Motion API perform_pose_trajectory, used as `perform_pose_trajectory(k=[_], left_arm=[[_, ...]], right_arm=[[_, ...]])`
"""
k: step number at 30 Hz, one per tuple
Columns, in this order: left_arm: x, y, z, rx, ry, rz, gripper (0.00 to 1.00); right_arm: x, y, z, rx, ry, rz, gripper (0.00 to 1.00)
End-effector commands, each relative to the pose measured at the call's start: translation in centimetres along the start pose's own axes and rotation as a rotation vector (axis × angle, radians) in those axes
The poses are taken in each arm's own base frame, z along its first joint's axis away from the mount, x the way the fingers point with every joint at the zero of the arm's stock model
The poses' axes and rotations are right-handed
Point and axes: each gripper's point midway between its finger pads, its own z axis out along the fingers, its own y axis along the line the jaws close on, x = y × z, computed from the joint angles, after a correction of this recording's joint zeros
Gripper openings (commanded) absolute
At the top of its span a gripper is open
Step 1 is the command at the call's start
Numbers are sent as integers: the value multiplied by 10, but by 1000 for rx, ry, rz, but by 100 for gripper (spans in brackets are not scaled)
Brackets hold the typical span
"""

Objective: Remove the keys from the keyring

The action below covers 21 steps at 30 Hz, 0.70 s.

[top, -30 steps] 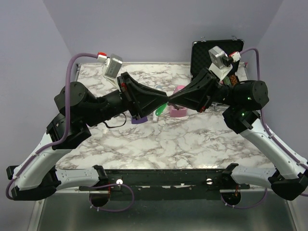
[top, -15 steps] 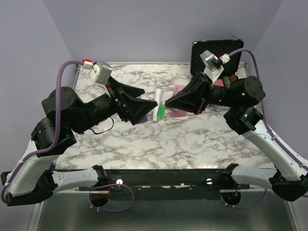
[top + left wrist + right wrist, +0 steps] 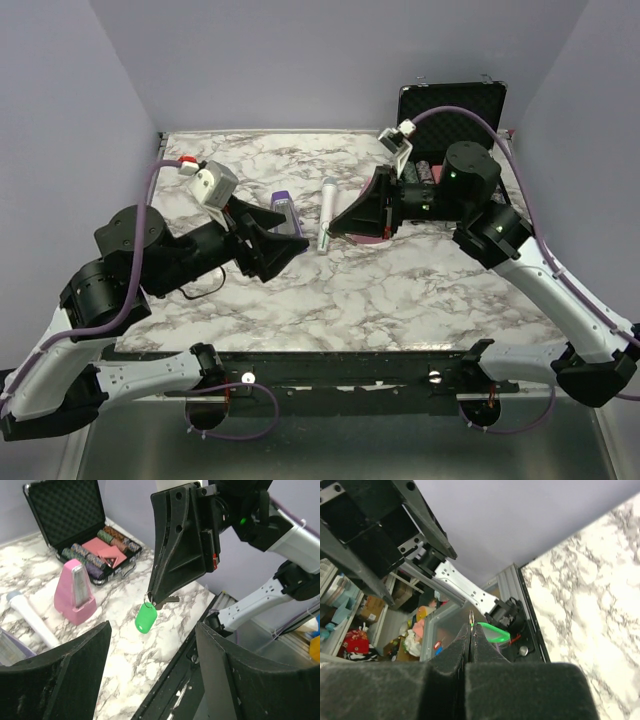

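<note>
Left gripper (image 3: 300,230) backed off, open, empty; right gripper (image 3: 155,597) pinches keyring (image 3: 148,599), key (image 3: 146,619) dangling

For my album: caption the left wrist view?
Right gripper holds the keyring, green tag dangling, framed by open left fingers.

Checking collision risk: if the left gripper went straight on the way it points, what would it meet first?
Likely the green tag hanging by its keyring from the shut right gripper; depth is unclear.
</note>
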Motion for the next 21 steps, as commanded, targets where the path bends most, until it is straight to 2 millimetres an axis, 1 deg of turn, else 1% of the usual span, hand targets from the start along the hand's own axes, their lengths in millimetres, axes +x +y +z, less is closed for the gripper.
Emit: perform_pose_trajectory(k=[1, 2, 6, 11, 13, 15, 18, 21], left_arm=[[15, 13, 5, -52, 27, 7, 75], [15, 13, 4, -50, 29, 12, 75], [17, 11, 1, -27, 56, 46, 75], [14, -12, -4, 99, 119, 72, 72], [14, -17, -2, 134, 152, 71, 68], [14, -21, 1, 176, 179, 61, 62], [15, -27, 7, 239, 213, 37, 55], [16, -34, 11, 298, 237, 21, 54]], right_arm=[[23, -15, 0, 52, 60, 59, 1], [23, -14, 0, 42, 61, 53, 1], [28, 6, -6, -63, 83, 6, 1], [32, 28, -14, -165, 134, -74, 1], [32, 32, -16, -185, 151, -88, 1], [30, 36, -17, -197, 160, -104, 1], [27, 38, -18, -197, 160, -122, 1], [22, 42, -18, -197, 148, -135, 1]])
